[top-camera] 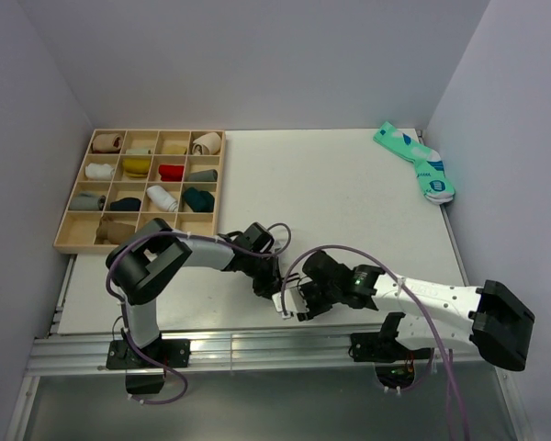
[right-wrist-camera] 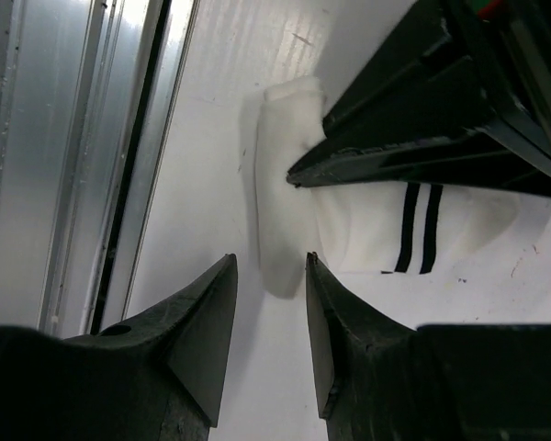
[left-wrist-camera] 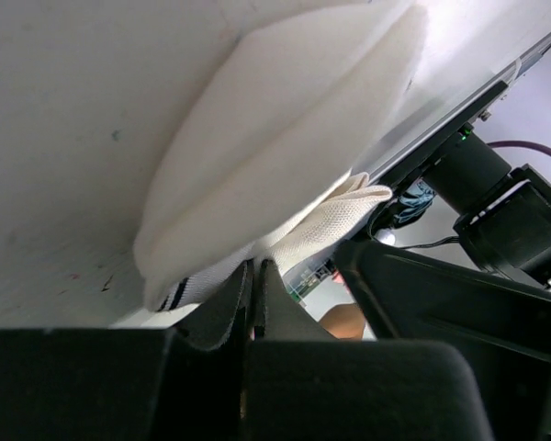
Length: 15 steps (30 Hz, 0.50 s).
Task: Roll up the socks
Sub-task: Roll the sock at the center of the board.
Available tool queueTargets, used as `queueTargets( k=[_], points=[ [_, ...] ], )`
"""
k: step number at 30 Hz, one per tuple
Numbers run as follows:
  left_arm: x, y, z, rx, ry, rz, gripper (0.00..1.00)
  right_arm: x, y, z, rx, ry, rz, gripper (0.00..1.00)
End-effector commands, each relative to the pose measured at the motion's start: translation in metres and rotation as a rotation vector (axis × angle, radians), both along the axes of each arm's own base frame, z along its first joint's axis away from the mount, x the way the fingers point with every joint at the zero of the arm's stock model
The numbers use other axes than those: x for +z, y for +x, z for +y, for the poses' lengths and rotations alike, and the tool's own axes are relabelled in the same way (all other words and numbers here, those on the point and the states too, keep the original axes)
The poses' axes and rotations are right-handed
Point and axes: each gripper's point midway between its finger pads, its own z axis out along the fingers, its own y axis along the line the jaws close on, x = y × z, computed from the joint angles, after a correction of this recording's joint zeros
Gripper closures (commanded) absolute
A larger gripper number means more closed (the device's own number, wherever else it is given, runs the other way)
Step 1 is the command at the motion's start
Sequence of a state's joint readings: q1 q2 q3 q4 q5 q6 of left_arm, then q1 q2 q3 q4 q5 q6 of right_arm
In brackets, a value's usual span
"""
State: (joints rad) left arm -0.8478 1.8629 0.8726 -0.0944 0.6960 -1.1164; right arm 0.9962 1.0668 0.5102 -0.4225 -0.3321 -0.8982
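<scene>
White sock (right-wrist-camera: 280,220) partly behind the black left fingers (right-wrist-camera: 413,138)

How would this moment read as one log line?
left tool: shut on white sock | right tool: open beside it | teal pair: far corner

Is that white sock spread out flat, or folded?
Folded. In the left wrist view the white sock lies doubled in two thick layers, and the left gripper pinches it near its striped cuff.
</scene>
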Motion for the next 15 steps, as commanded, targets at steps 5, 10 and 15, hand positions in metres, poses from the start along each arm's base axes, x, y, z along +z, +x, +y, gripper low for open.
queueTargets(
  k=[5, 10, 15],
  points=[
    [-0.001, 0.007, -0.001, -0.004, 0.003, -0.011, 1.00, -0.008, 0.008, 0.019, -0.002, -0.023, -0.076, 0.58],
    [-0.004, 0.010, -0.002, -0.005, -0.008, -0.008, 1.00, -0.020, 0.013, 0.021, -0.030, -0.071, -0.069, 0.61],
    [-0.004, 0.011, -0.005, 0.000, -0.033, -0.007, 0.99, -0.025, 0.017, 0.022, -0.065, -0.088, -0.067, 0.62]
  ],
)
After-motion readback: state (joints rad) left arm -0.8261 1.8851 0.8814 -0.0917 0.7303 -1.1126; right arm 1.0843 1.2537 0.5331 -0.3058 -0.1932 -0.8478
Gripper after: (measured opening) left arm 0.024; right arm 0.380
